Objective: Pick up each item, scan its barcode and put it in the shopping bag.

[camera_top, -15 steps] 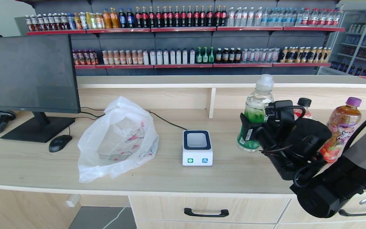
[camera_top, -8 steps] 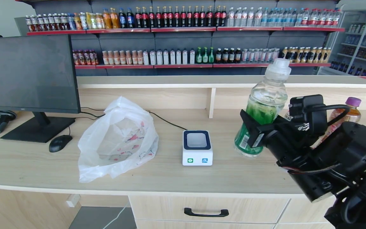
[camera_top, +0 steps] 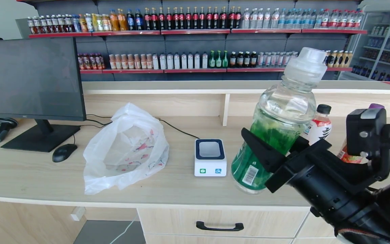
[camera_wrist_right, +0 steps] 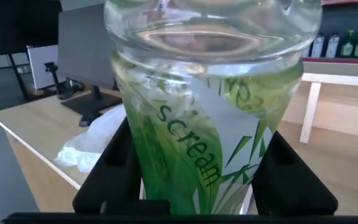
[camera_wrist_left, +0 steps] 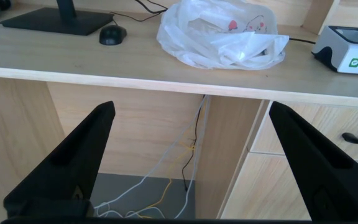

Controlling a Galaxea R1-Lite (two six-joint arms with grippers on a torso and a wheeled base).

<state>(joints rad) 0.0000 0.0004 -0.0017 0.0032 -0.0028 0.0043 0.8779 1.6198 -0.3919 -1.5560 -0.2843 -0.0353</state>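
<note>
Two claws to report; my right claw [camera_top: 276, 152] is clamped around the lower half of the green bottle [camera_top: 283, 118], which tilts over the front of the bench [camera_top: 181, 186] with its barcode facing me; my left claw [camera_wrist_left: 191, 109] hangs spread wide and empty below the bench edge; just left of the bottle sits the scanner [camera_top: 210, 157]; farther left lies the shopping bag [camera_top: 127, 145]; behind stands a black-capped bottle [camera_top: 318, 127].

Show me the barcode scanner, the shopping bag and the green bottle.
barcode scanner [camera_top: 210, 149]: head view, its glass top window.
shopping bag [camera_top: 127, 152]: head view, middle of the plastic.
green bottle [camera_top: 276, 130]: head view, its green label.
</note>
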